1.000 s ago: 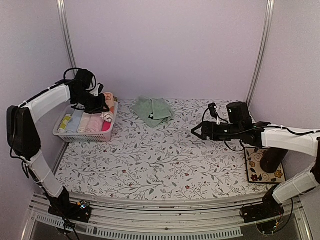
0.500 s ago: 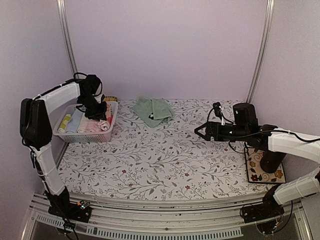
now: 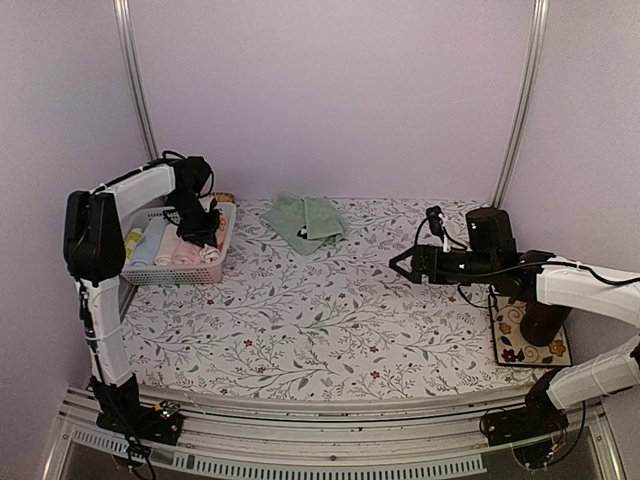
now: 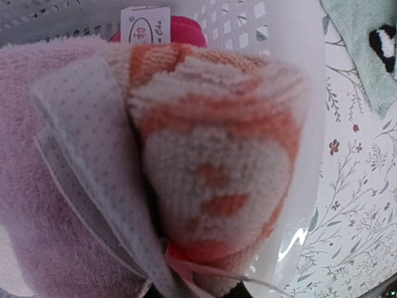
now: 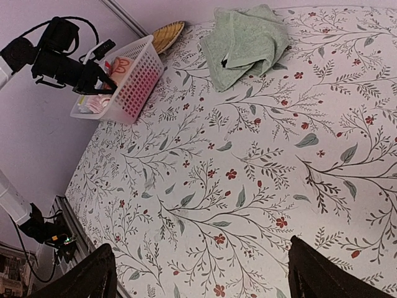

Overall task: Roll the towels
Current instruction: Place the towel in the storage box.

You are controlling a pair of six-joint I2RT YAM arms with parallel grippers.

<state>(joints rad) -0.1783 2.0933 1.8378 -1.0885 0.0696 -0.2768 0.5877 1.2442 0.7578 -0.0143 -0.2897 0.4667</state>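
The orange-salmon towel, rolled up, stands in the right end of the white lattice basket. My left gripper is shut on its lower end; the fingers are mostly hidden under the roll in the left wrist view. The mint green towel lies folded and unrolled on the flowered cloth at the back centre; its dark-and-white mark also shows in the right wrist view. Well to the right of it, my right gripper hovers open over bare cloth with nothing between its fingertips.
Several other rolled towels, among them a pink one, fill the basket beside the orange roll. A wicker dish lies behind the basket. A patterned mat sits under the right arm. Purple walls close the back and sides.
The left gripper has moved down, carrying the orange roll into the basket's right end. The right gripper has drifted slightly right and stays open.
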